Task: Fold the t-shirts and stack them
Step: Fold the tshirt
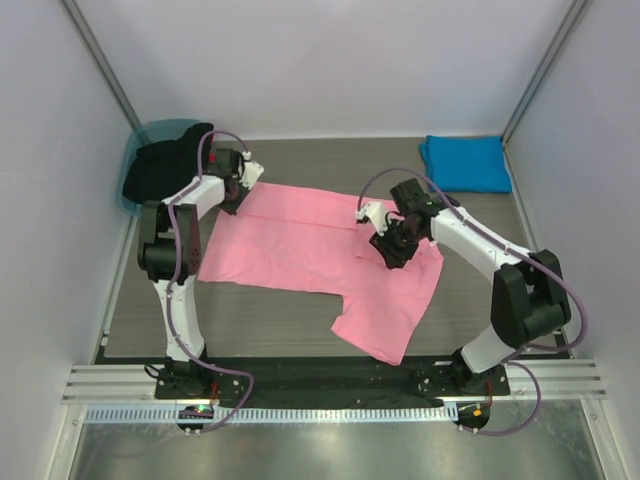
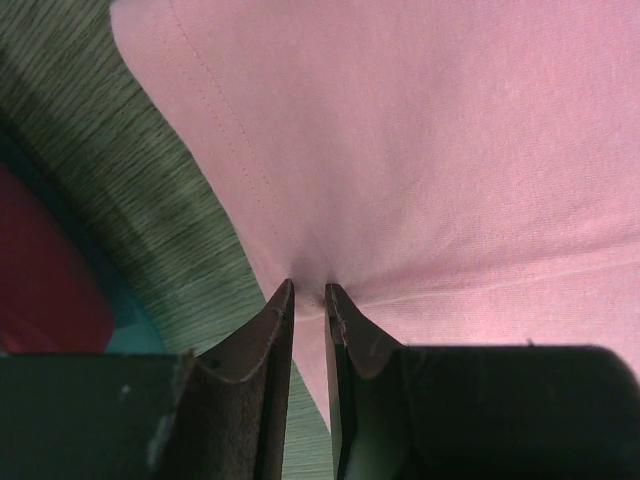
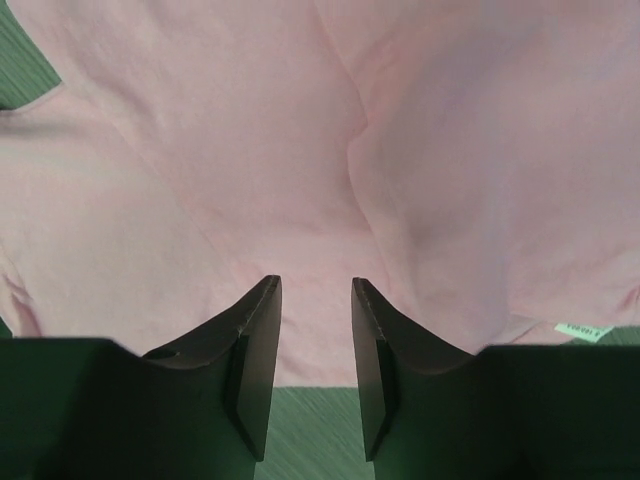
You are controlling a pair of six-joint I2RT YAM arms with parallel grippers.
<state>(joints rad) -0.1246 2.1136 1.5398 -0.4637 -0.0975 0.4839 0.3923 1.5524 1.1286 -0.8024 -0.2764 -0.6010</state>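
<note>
My left claw [image 2: 308, 290] is pinched nearly closed on an edge of the pink t-shirt [image 1: 300, 250], and the cloth puckers into small folds right at the tips. That arm reaches up from its base with the elbow raised and the wrist bent down at the shirt's far-left corner, near the teal tub [image 1: 150, 135] (dark cloth is piled in it). My right claw [image 3: 315, 285] stands parted with nothing between its jaws, low over the shirt's right part, its forearm stretched in from the right. The pink shirt lies spread across the middle of the surface [image 1: 330, 160], creased, with one flap towards the near edge. The blue t-shirt [image 1: 465, 163] sits folded in the far-right corner, well apart.
</note>
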